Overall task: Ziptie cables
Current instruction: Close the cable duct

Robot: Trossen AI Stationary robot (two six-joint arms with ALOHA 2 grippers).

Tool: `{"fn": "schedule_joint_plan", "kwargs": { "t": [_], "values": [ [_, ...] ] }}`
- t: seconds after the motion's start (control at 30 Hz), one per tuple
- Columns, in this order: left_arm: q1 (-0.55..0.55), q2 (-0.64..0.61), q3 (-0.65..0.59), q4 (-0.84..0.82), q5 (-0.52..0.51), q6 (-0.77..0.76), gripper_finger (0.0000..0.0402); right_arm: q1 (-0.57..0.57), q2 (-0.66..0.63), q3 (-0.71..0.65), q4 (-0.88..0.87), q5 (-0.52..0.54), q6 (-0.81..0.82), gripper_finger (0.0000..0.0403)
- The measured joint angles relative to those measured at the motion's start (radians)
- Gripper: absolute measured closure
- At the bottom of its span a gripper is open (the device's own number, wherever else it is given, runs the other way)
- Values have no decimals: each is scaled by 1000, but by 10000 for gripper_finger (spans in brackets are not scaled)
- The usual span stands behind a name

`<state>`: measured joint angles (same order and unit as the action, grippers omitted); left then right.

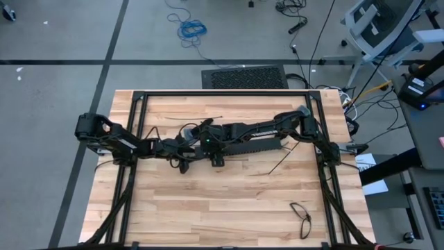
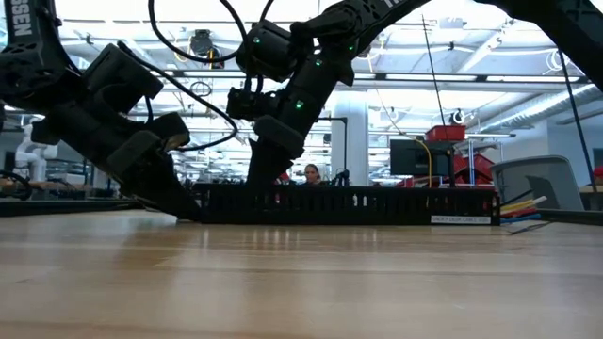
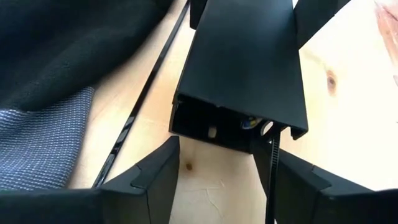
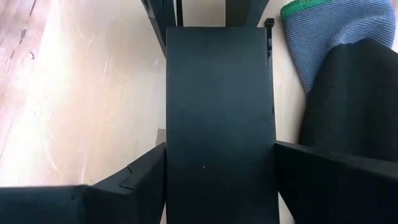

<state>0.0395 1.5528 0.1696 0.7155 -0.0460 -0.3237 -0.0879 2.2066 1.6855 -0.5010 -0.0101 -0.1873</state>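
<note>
A long black slotted bar [image 1: 260, 144] lies flat on the wooden table, running left to right. Coloured cables [image 2: 523, 205] stick out of its right end, and a bit of them shows inside its open left end [image 3: 250, 123]. My right gripper [image 4: 219, 162] is shut on the bar near that left end. My left gripper [image 3: 217, 168] stands open just short of the bar's end face. A thin black zip tie [image 3: 272, 171] comes out of that end and runs close by one left finger; whether it touches, I cannot tell. My right gripper pinches the bar's two long side walls [image 4: 271, 155] between its two fingers, near the bar's left end. The fingers come slanting down from above and the right, and lie across the bar. The bar stays flat on the table.
A second zip tie [image 3: 134, 121] lies on the wood beside the bar. Grey-blue knitted cloth with a green hem [image 4: 323, 31] and dark cloth [image 3: 68, 43] lie next to it. More thin black strips [image 1: 281, 161] lie near the middle. A dark looped cable [image 1: 302, 217] lies near right.
</note>
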Motion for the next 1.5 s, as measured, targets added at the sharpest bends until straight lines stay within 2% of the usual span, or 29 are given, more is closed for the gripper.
{"fn": "schedule_joint_plan", "kwargs": {
  "t": [0.87, 1.0, 1.23, 1.5],
  "values": [
    [0, 0, -2, -37, -23, 45, 188, -3, -1, 0, -45, 20, -36, 160],
    [0, 0, -2, -36, -18, 64, 188, -2, -2, 0, -59, 50, -38, 160],
    [0, 1, -3, -35, -16, 76, 188, -2, -1, -1, -51, 57, 24, 160],
    [0, 1, -3, -35, -14, 71, 188, -3, 8, -7, -56, 11, 100, 110]
  ]
}}
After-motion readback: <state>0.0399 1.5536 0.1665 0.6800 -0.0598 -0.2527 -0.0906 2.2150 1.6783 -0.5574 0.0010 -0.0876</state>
